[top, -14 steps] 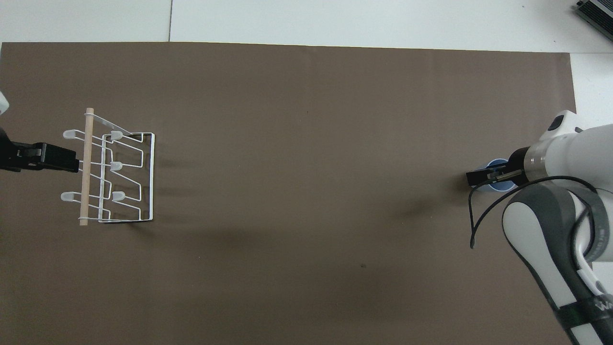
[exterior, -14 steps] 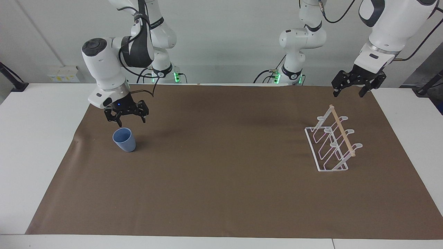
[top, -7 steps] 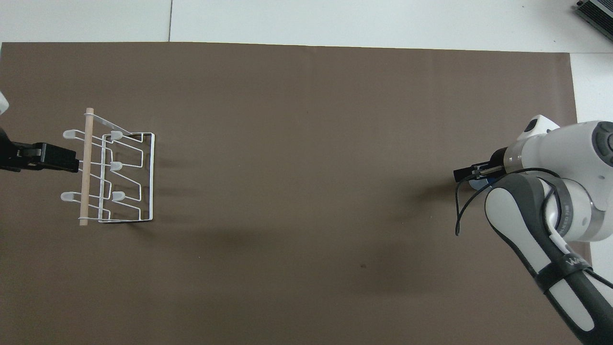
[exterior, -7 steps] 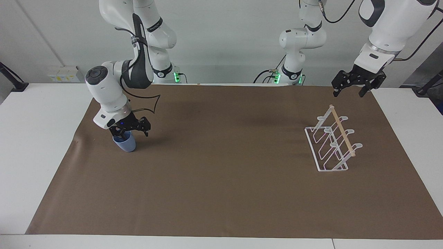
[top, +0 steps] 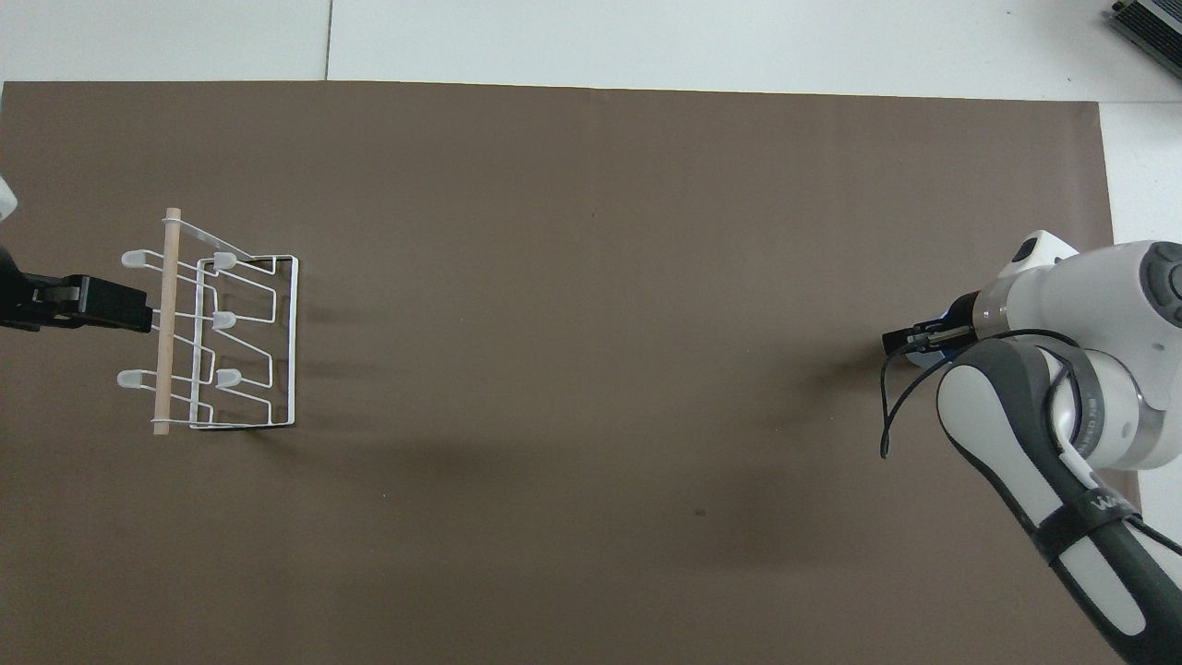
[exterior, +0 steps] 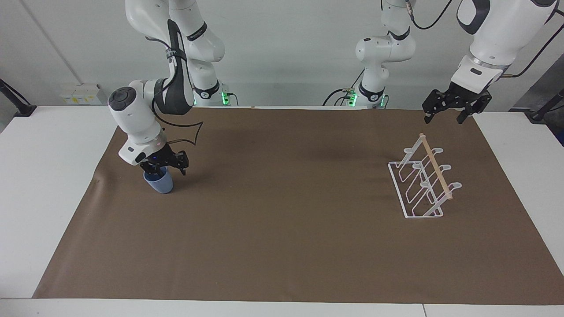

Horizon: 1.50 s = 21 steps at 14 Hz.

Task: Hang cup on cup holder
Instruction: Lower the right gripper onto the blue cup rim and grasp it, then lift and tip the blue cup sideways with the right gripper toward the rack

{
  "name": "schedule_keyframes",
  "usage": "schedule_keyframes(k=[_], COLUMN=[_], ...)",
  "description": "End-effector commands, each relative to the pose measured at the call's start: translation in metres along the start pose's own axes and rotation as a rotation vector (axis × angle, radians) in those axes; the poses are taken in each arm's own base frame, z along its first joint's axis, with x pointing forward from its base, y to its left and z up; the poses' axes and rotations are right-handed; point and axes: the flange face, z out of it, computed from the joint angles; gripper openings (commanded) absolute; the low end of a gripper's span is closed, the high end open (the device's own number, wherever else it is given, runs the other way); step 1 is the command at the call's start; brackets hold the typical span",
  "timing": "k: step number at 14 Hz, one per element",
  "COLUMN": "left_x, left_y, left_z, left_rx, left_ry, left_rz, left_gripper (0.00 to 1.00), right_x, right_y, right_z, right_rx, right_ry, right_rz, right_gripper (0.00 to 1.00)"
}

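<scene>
The light-blue cup (exterior: 160,185) stands upright on the brown mat at the right arm's end of the table. My right gripper (exterior: 167,170) is down at the cup's rim and open: one finger is inside the cup, the other outside it. In the overhead view the right gripper (top: 910,343) covers most of the cup (top: 922,358). The white wire cup holder (exterior: 422,181) with its wooden dowel stands at the left arm's end of the table and also shows in the overhead view (top: 242,340). My left gripper (exterior: 444,117) waits open in the air near it, nearer the robots, and ends just short of the dowel in the overhead view (top: 129,312).
The brown mat (exterior: 282,229) covers most of the white table (exterior: 48,176). The right arm's black cable (top: 888,406) hangs beside the cup.
My right gripper has come down from just above the cup to its rim, with one finger now inside. The cup and the holder have not moved. The left arm has stayed still.
</scene>
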Motion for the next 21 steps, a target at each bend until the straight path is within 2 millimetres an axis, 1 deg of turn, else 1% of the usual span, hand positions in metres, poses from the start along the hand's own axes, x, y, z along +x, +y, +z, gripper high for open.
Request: schedule_keyframes(k=[1,3,4,11,13,15,17,19,21], left_x=[-0.009,-0.009,-0.009,-0.009,-0.009,-0.009,-0.009,-0.009,-0.009], left_y=[-0.001,-0.001,-0.001,-0.001,-0.001,-0.001,-0.001,-0.001,-0.001], left_z=[-0.001,-0.001,-0.001,-0.001,-0.001,-0.001,-0.001,-0.001,-0.001], left_rx=[-0.013,-0.012,-0.012,-0.012,-0.013,-0.012,-0.012,-0.012,-0.012], left_ry=[0.001,0.001,0.003,0.001,0.003,0.003,0.003,0.001,0.001], left_rz=[0.002,0.002,0.002,0.002,0.002,0.002,0.002,0.002,0.002], left_gripper=[1.00,1.00,1.00,1.00,1.00,1.00,1.00,1.00,1.00], right_x=[-0.003,-0.003,-0.004,-0.004,-0.002,0.006,0.017,0.024,0.028], right_y=[0.003,0.004,0.006,0.008,0.008,0.006,-0.004,-0.014,-0.022], right_z=[0.003,0.003,0.003,0.003,-0.001,-0.015,-0.037,-0.058,-0.071], right_rx=[0.005,0.006,0.005,0.007,0.008,0.020,0.035,0.112,0.213], right_ry=[0.013,0.012,0.012,0.008,0.007,0.005,0.009,0.031,0.055], right_rz=[-0.019,-0.016,-0.011,-0.008,-0.009,-0.013,-0.034,-0.004,-0.011], right_gripper=[0.24,0.01,0.00,0.00,0.00,0.00,0.00,0.00,0.00])
